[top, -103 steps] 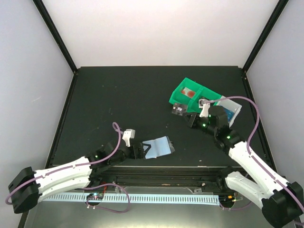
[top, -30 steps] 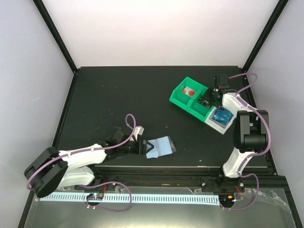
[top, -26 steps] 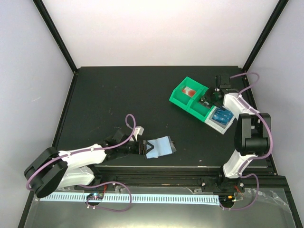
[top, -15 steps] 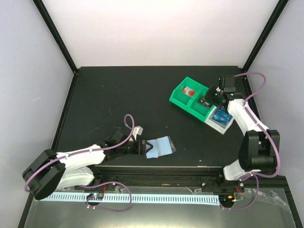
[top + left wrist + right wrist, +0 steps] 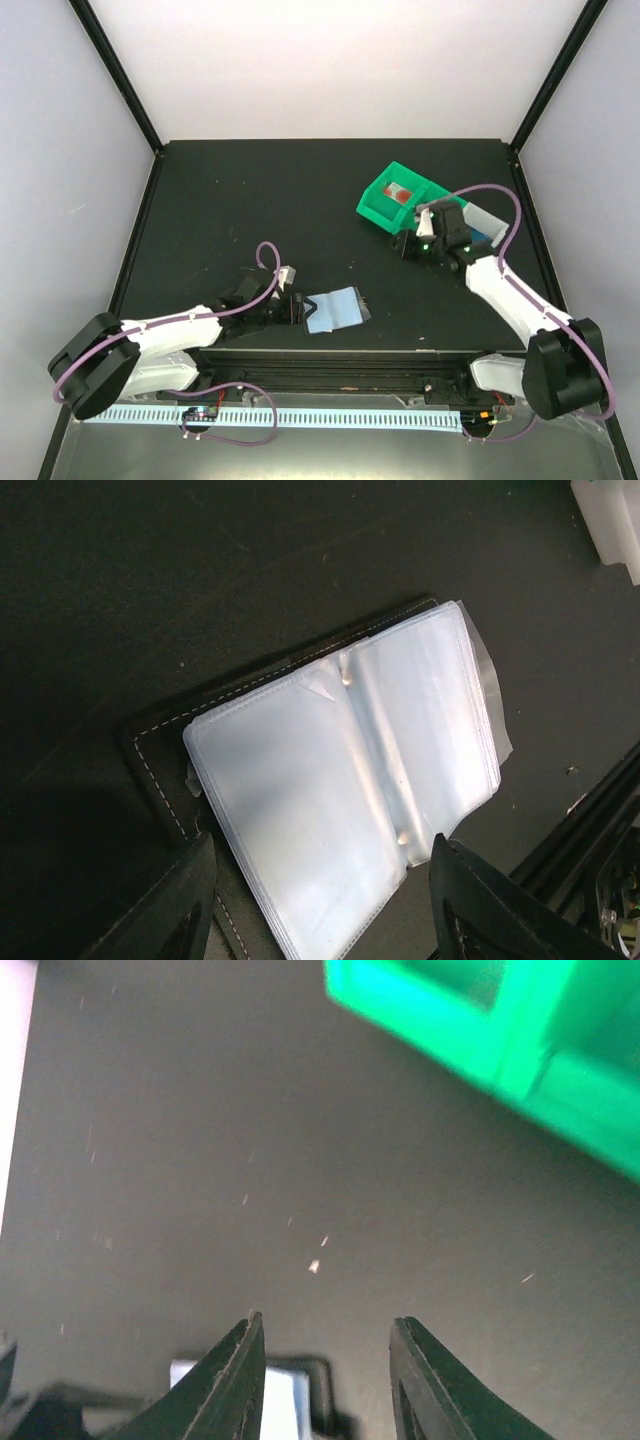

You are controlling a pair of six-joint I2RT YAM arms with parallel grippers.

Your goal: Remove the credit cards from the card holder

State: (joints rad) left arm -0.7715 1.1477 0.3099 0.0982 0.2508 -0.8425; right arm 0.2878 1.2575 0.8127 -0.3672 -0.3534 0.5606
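A robotics lab test cell, seen from above. A matte black counter is boxed in on three sides by plain white wall panels held in black frame posts. Two white robot arms, the left arm and the right arm, are bolted side by side at the counter's near edge. Loose purple cables loop off the arms. A white slotted cable duct runs along the front below them. On the counter lie a small card holder and a green plastic tray.
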